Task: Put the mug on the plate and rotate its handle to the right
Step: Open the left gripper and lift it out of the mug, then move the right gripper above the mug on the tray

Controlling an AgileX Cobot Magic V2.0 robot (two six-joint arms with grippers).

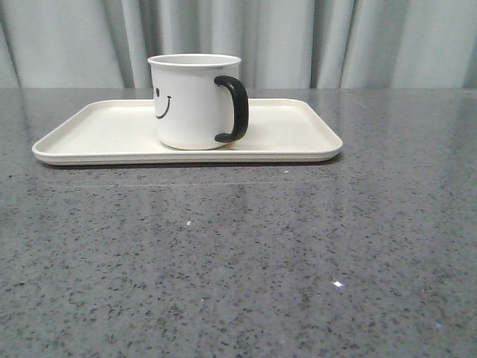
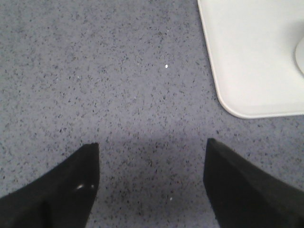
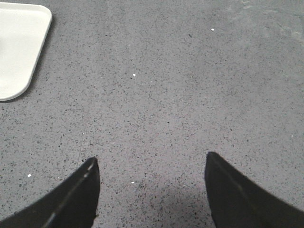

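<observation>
On the wide cream rectangular plate [image 1: 298, 134], set upright near its middle: white smiley-face mug [image 1: 190, 104], glossy black loop handle [image 1: 234, 109] turned right. Task judged complete. Over bare speckled grey table [image 1: 238, 261], left gripper [image 2: 152, 183] and right gripper [image 3: 151, 187], fingers spread, holding nothing.
</observation>
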